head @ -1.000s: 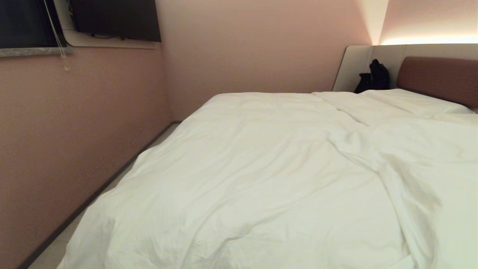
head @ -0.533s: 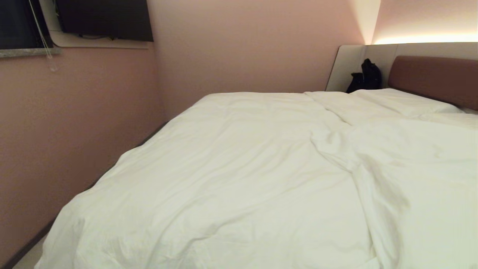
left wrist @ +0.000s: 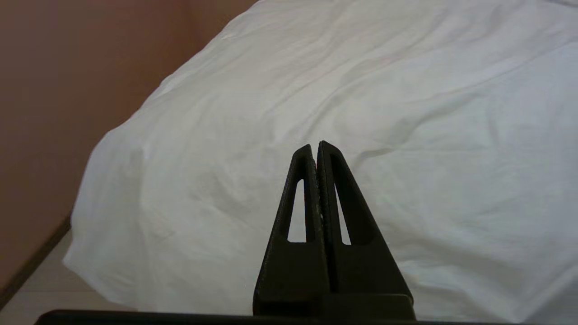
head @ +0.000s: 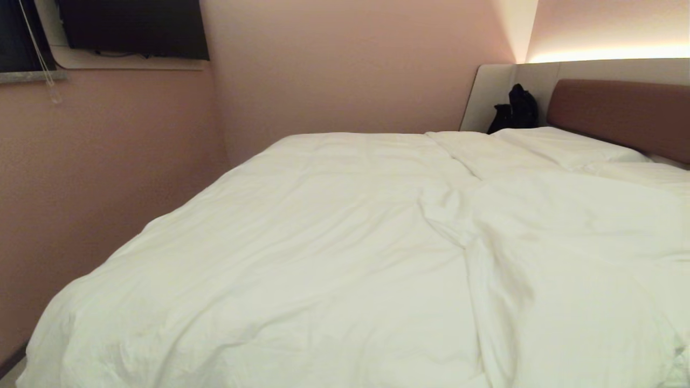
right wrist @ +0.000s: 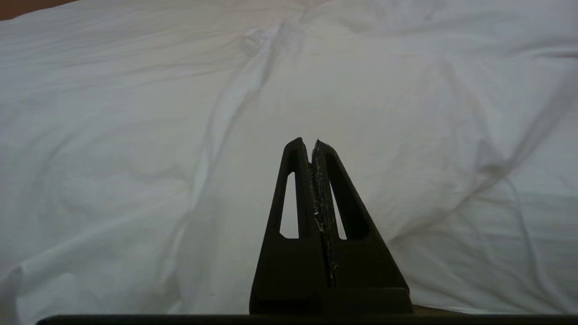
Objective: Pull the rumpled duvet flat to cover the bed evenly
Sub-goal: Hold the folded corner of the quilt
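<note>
Both grippers are clenched on nothing: I see the left gripper [left wrist: 317, 145] with its jaws pressed together just short of the duvet [head: 302, 258], and the right gripper [right wrist: 310, 142] likewise, neither touching cloth as far as I can judge. Neither arm shows in the head view. The duvet lies ahead of both, spread over most of the bed [head: 620, 110], its near left corner drooping over the bed's foot corner by the wall. The relation I'd steer by is the fold [head: 474, 253]: a long ridge running from the near side edge across toward the far side, right of the bed's middle, with cloth bunched on its right side. In the wrist views it lies ahead of the right gripper, so I judge that arm the nearer. No brands, labels or writing can be read anywhere.
</note>
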You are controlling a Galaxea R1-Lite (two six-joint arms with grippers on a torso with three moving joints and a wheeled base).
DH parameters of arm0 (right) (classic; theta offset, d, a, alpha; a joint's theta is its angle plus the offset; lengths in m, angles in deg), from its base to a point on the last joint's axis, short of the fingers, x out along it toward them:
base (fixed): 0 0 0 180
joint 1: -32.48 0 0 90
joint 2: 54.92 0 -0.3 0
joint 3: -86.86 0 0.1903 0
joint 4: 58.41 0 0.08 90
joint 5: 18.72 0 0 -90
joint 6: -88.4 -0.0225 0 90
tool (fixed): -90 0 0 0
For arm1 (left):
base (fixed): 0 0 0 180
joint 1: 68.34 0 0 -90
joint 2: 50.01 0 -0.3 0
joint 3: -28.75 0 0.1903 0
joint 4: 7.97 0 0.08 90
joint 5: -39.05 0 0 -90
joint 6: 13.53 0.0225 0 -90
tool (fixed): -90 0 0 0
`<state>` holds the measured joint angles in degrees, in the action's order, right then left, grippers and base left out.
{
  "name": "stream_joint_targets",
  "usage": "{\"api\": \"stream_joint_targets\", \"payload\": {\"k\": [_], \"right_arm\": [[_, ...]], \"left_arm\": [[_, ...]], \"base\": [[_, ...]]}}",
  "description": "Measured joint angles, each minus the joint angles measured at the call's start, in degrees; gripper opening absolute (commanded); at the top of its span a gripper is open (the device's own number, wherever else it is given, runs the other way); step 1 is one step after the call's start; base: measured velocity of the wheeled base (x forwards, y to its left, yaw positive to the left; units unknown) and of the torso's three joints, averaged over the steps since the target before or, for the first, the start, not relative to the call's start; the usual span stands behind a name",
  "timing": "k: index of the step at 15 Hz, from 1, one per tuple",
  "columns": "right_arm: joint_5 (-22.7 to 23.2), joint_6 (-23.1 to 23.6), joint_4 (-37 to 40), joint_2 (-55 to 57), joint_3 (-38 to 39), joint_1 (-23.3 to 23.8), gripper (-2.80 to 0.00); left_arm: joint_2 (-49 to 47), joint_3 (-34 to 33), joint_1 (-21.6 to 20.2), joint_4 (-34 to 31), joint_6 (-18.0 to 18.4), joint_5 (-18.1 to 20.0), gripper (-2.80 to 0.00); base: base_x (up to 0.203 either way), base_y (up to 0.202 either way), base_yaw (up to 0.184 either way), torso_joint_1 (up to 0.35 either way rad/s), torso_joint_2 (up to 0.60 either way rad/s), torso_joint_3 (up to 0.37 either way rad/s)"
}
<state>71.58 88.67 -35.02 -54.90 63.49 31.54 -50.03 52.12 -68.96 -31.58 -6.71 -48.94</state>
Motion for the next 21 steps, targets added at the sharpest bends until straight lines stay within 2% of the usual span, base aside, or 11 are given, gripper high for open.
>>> {"api": "stream_joint_targets", "payload": {"k": [18, 21], "right_arm": [[0.01, 0.04, -0.02, 0.0, 0.0, 0.0, -2.8], [0.01, 0.04, 0.0, 0.0, 0.0, -0.02, -2.8]], "left_arm": [[0.0, 0.0, 0.02, 0.0, -0.02, -0.01, -2.8], [0.0, 0.0, 0.0, 0.09, -0.07, 0.01, -2.8]], "base": [[0.0, -0.195, 0.001, 0.004, 0.0, 0.002], [0.0, -0.105, 0.0, 0.003, 0.0, 0.002]]}}
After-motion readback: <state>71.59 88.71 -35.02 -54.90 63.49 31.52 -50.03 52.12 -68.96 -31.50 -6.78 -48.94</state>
